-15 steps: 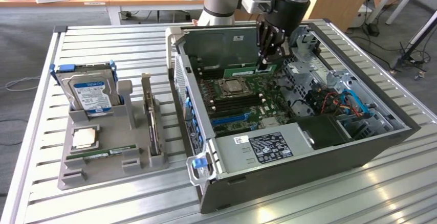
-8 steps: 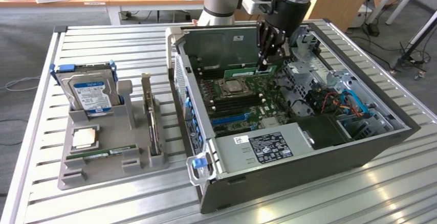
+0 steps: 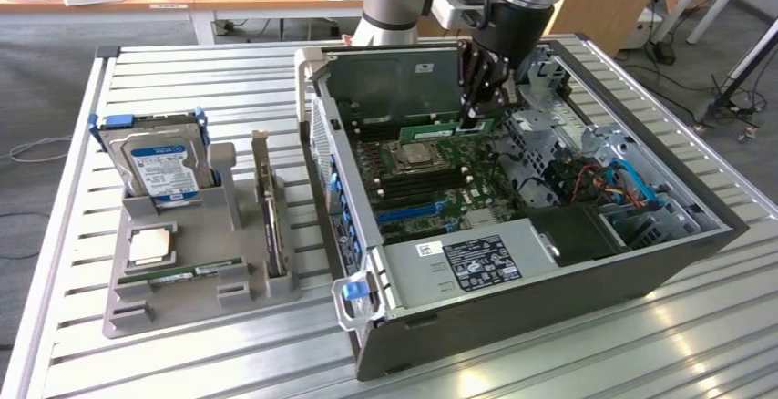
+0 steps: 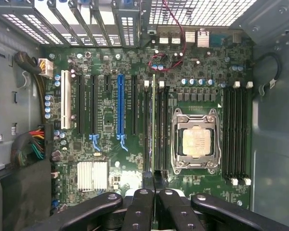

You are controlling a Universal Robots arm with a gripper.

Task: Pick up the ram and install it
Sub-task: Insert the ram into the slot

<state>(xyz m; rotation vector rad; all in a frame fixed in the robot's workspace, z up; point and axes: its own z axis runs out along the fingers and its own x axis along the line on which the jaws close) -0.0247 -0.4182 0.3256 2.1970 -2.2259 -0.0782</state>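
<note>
My gripper (image 3: 476, 117) reaches down into the open computer case (image 3: 680, 235) and is shut on the ram (image 3: 447, 131), a thin green stick held on edge just above the motherboard (image 3: 450, 189). In the wrist view the ram (image 4: 153, 125) appears edge-on as a narrow line along the black memory slots (image 4: 160, 130) beside the CPU socket (image 4: 196, 142), with my gripper (image 4: 153, 182) pinching its near end. Whether the stick is seated in a slot I cannot tell. A second, similar stick (image 3: 182, 274) lies in the grey holder (image 3: 231, 235) at the exterior view's left.
The grey holder also carries a blue-labelled hard drive (image 3: 158, 167) and a square silver CPU chip (image 3: 148, 246). Inside the case are a power supply (image 3: 480, 258), drive cages and cables (image 3: 614, 185). More black memory slots (image 4: 233, 134) lie on the socket's other side.
</note>
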